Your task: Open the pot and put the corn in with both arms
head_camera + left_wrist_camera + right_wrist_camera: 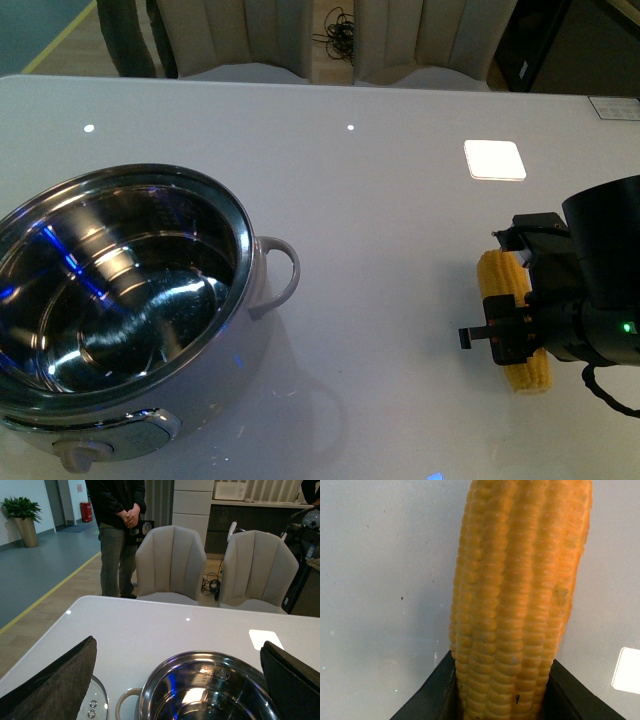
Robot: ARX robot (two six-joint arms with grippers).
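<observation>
The pot (246, 236) stands open at the table's front left, its steel inside empty, with a looped handle (285, 268) and a front knob (80, 455). My right gripper (520, 322) is shut on the yellow corn (497, 282) at the right, low over the table. The right wrist view shows the corn (520, 595) clamped between the black fingers (427, 700). My left gripper (177, 680) is open and empty on the near side of the pot (210, 656), with its fingers (60, 680) spread wide. The left gripper is out of the front view.
A glass lid (95, 705) lies on the table beside the pot's handle. A white square patch (494, 160) shows on the table beyond the corn. Two beige chairs (171, 562) stand at the far edge, with a person (120, 535) behind them.
</observation>
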